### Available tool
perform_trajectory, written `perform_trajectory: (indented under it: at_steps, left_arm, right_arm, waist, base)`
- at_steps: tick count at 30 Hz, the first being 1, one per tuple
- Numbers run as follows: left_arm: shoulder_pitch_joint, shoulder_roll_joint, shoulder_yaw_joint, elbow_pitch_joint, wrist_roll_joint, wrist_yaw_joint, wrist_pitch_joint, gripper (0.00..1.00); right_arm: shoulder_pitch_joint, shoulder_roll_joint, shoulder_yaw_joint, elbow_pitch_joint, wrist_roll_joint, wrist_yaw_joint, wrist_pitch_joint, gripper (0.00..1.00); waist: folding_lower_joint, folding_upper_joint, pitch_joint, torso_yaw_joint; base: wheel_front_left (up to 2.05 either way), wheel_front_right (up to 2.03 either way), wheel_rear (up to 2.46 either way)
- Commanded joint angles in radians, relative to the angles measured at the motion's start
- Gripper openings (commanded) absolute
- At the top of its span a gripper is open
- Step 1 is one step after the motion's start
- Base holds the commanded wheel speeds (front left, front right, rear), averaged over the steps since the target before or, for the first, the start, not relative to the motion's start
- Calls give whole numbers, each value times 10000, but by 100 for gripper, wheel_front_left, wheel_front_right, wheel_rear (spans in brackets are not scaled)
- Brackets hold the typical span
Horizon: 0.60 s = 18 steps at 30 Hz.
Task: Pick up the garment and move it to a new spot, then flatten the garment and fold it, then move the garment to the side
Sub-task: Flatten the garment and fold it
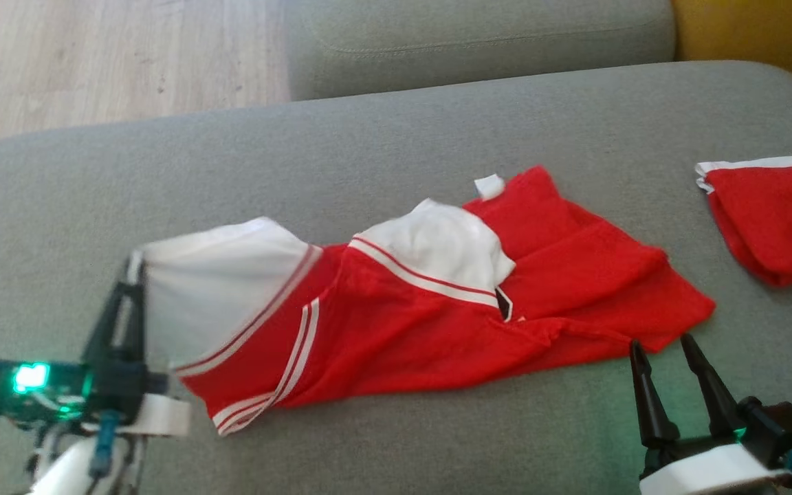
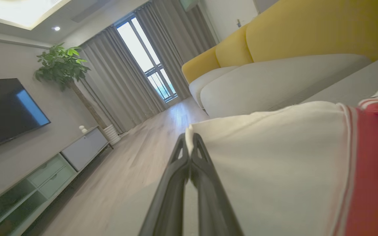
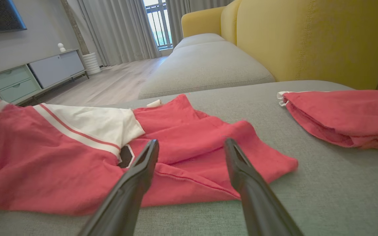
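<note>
A red garment (image 1: 410,323) with white sleeves and white stripes lies crumpled across the grey sofa cushion (image 1: 382,144). My left gripper (image 1: 133,269) is shut on the edge of its white sleeve (image 1: 210,282) at the left; the left wrist view shows the white cloth (image 2: 267,164) pinched between the closed fingertips (image 2: 189,144), lifted a little. My right gripper (image 1: 661,344) stands open just short of the garment's near right hem, fingers pointing at the red cloth (image 3: 189,154) with nothing between them.
A second red folded garment (image 1: 774,220) lies at the cushion's right edge. Another grey cushion (image 1: 478,41) and a yellow backrest (image 3: 307,39) stand behind. Wooden floor (image 1: 107,62) lies beyond the cushion's far left edge.
</note>
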State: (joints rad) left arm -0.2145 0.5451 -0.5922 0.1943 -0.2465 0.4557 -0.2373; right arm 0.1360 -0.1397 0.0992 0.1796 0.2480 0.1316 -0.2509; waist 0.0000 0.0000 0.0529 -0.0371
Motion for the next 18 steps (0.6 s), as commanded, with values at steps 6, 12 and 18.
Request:
perform_trajectory:
  at_steps: [6, 12, 18]
  left_arm:
    - [-259, 1179, 1156, -649, -190, 356, 269, 0]
    - [-416, 1691, 1518, -583, -326, 324, 370, 0]
    - [-800, 1741, 1568, -502, -344, 207, 302, 0]
  right_arm:
    - [-304, -432, 244, 307, 205, -9, -109, 100]
    - [-873, -982, 325, 1222, 388, -9, -109, 100]
    - [-2035, -1547, 287, 2605, 564, -9, 125, 100]
  waist:
    - [0, 0, 176, 249]
    - [0, 0, 429, 326]
    - [0, 0, 681, 380]
  base:
    - [0, 0, 0]
    - [0, 0, 0]
    - [0, 0, 0]
